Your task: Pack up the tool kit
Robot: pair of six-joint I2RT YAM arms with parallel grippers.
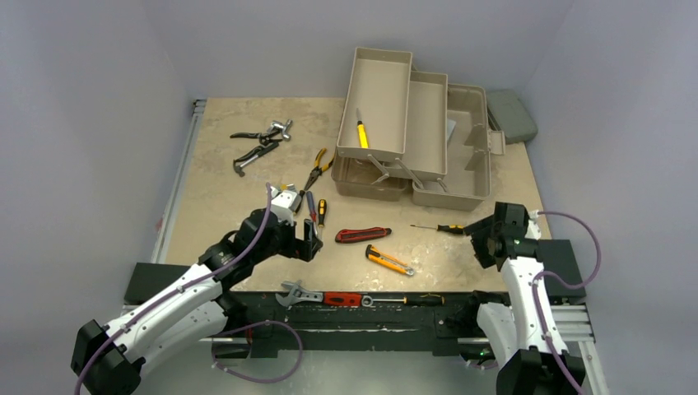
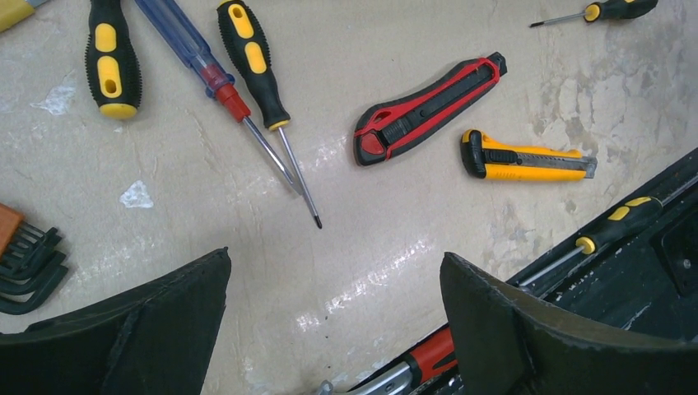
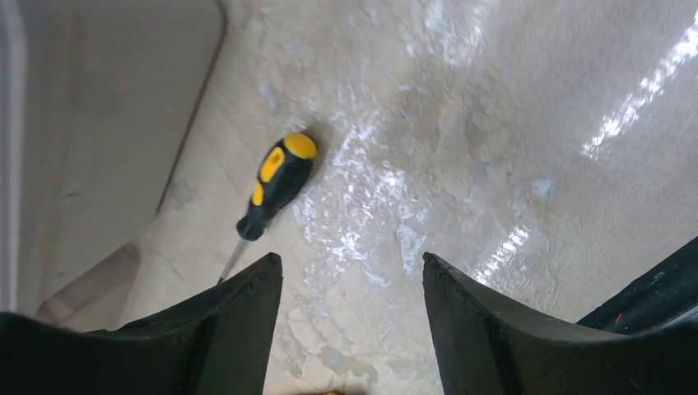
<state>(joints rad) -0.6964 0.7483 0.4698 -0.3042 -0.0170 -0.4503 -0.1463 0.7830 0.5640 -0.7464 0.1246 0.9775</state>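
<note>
Hovering over the near-left part of the desk (image 1: 222,197), the left tool (image 2: 336,263) has its fingers spread wide, with nothing but bare surface between them. Just past its fingertips three screwdrivers (image 2: 255,66) lie side by side, two with black-and-yellow handles and one clear blue. A bunch of hex keys (image 2: 29,267) sits off to one side. Toward the middle lie a red-and-black utility knife (image 2: 428,111) and, nearer the front edge, a yellow utility knife (image 2: 527,158), apart from each other. Along that near edge runs the black front rail (image 1: 395,317), carrying a wrench (image 1: 298,293) and other long implements.

The right tool (image 3: 352,263) hangs by the near-right corner, its fingers apart and gripping nothing, with bare desk showing between them. A small screwdriver (image 3: 276,185) lies just beyond one finger, not touching it.

The toolbox (image 1: 461,156) stands open at the far right of the desk, its trays (image 1: 383,82) folded out toward the left. A yellow-handled item (image 1: 360,132) lies in the outermost tray. A bare strip of desk separates the box from the knives. Left of the box lie pliers (image 1: 317,169), and two metal implements (image 1: 262,132) rest near the far-left corner. A grey case (image 1: 512,115) sits beyond the far-right corner.
</note>
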